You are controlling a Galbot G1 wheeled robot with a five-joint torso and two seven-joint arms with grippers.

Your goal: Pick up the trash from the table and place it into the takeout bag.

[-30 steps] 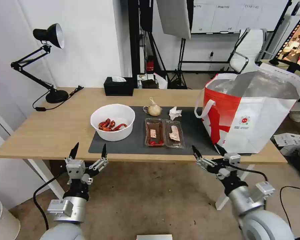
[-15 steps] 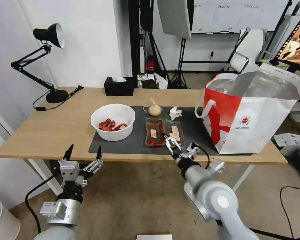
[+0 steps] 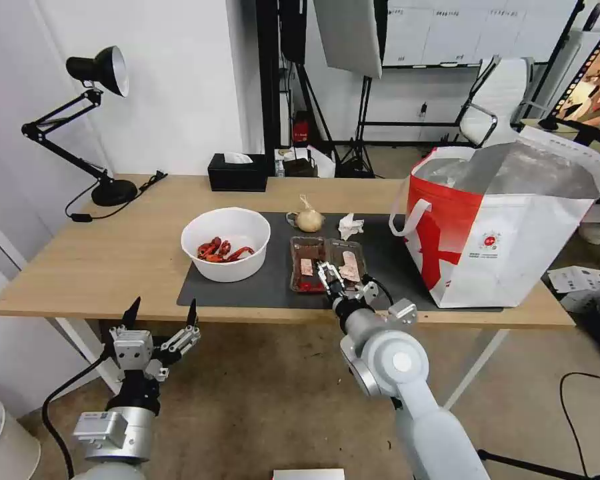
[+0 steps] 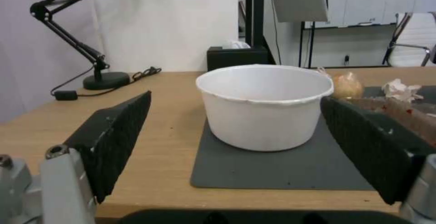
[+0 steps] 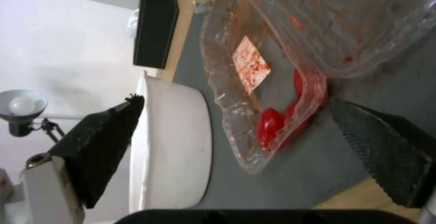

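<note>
Hovering open-jawed, the right gripper (image 3: pixel 338 281) faced the near end of the clear two-part plastic tray (image 3: pixel 327 265); its long axis ran away from the jaws. The left gripper (image 3: pixel 160 318), also open, hung off the bench (image 3: pixel 100 260).

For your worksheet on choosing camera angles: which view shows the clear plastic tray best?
The right wrist view: the clear plastic tray is close up, with its red residue and paper scrap plain between the open right claw. The head view shows the whole tray small, partly behind that claw. The left wrist view catches just its edge.
</note>
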